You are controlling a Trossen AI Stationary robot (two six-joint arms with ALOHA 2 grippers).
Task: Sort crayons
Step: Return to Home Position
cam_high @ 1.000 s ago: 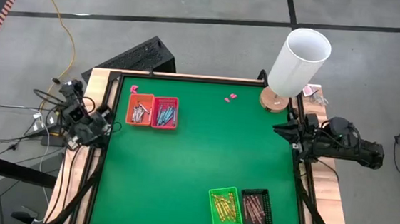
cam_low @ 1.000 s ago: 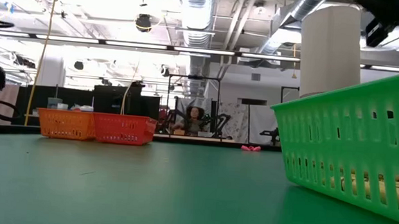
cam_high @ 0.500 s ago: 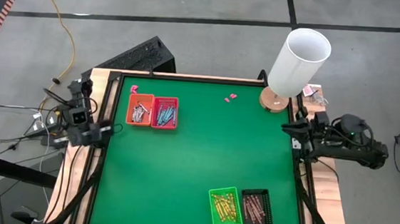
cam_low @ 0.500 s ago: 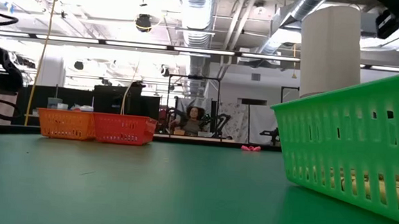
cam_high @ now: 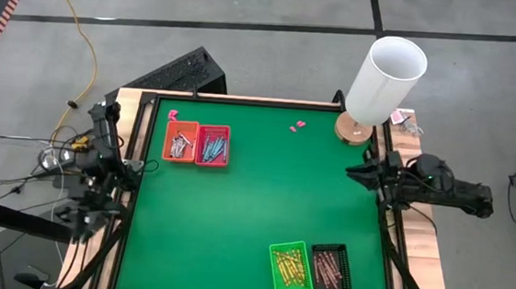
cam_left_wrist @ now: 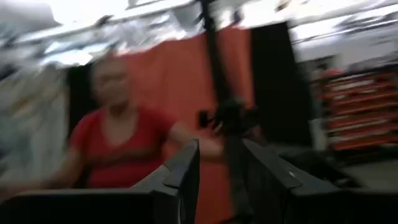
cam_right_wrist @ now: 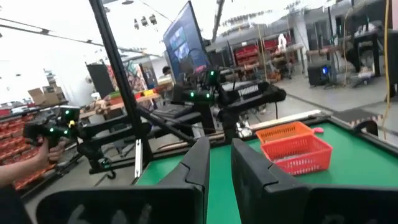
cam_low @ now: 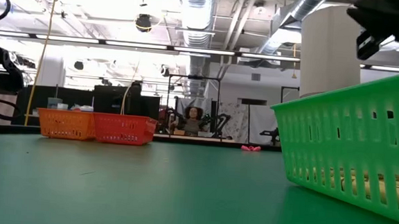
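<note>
High view first. Finds the crayons (cam_high: pixel 290 267) only inside bins: grey in the orange bin (cam_high: pixel 167 141), blue in the red bin (cam_high: pixel 227 148) touching it on the left arm's half, yellow in the green bin (cam_high: pixel 273 269), brown-red in the black bin (cam_high: pixel 349 271) right against it, at the opposite edge on the right arm's half. Spots none loose on the green table (cam_high: pixel 254 200), only pink scraps (cam_high: pixel 297 125).

Judging by looks: light, thin, stiff, waxy enough to slip, liable to roll or snap. Best pinched gently across the middle, one stick at a time, from above.

Places the left gripper (cam_left_wrist: pixel 212 149) off the table's left edge, pointed out into the room toward a person (cam_left_wrist: pixel 118 143) in red, fingers narrowly apart on nothing. Places the right gripper (cam_high: pixel 352 171) at the right edge, near the white tube (cam_high: pixel 385 76), fingers likewise a slit apart and empty.

Against half a second ago, sees the left arm swung round and folded lower beside the table, and the right gripper pushed slightly farther in over the edge. Sees bins, crayons and scraps unmoved. Reads as sorting not yet begun, arms heading out from rest.
</note>
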